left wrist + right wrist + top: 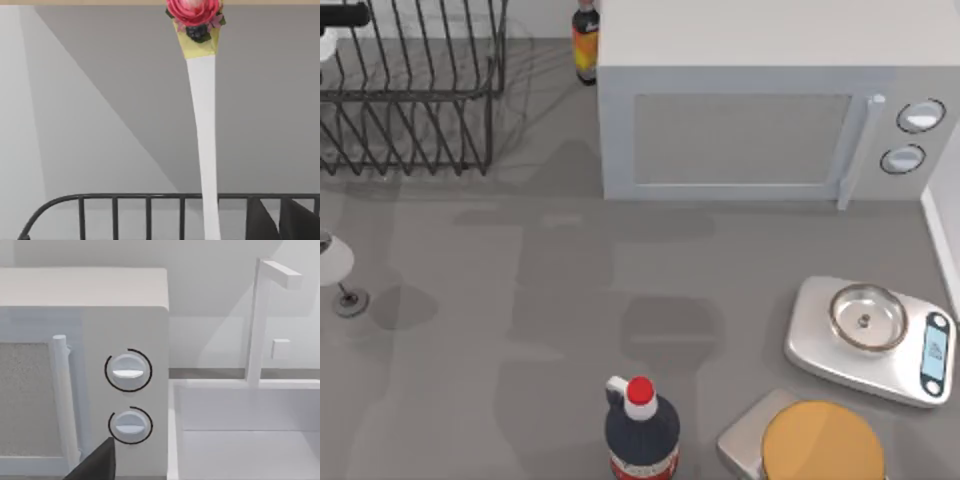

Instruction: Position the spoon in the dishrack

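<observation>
The spoon [204,130] is a slim white handle standing upright in the left wrist view. Its red-and-yellow knob [195,20] is at the far end, and its near end runs out of the picture toward my left gripper. My left gripper [345,15] is the black piece at the top view's far left corner, over the dishrack [415,95], and it is shut on the spoon. The dishrack's dark top rail [125,197] crosses behind the handle. My right arm is parked facing the microwave's knobs [127,371]; a dark part of my right gripper [95,465] shows there.
A white microwave [760,120] fills the back middle, with a bottle [584,45] beside it. A wine glass [335,268] stands at the left edge. Near the front are a red-capped bottle [640,425], a scale with a metal bowl [868,318] and a round orange-tan lid.
</observation>
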